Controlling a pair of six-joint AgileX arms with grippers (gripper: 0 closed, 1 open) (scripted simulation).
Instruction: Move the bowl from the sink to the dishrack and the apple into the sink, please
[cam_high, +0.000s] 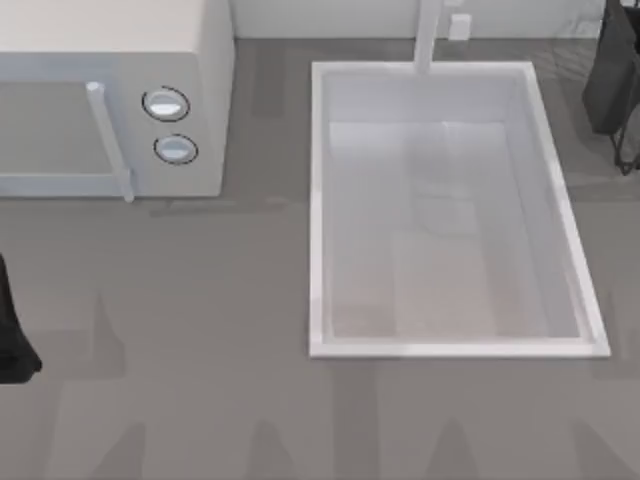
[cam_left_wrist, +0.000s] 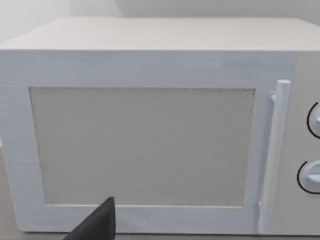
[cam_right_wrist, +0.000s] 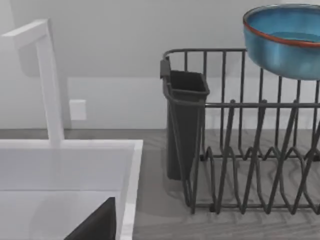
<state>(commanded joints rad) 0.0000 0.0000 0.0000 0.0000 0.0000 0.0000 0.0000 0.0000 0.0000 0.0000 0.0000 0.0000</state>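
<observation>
**Teal bowl over the rack, sink bare, apple still to go**

Teal bowl is showing over the wire dishrack in the right wrist view, held by neither gripper; whether it is resting on the wires or dropping cannot be told. Sink is lying bare in the top view, so the bowl half is looking finished or nearly so. Apple step is judged not yet done, since no fruit is lying in the basin.

Right arm is out of sight in the top view; left arm is sitting at the left edge, facing the microwave. Whether either pincer is apart or together cannot be told.

Around: faucet beside the basin, dark cutlery cup on the rack's near end. Faucet and rack wires are looking like the likely snags.
</observation>
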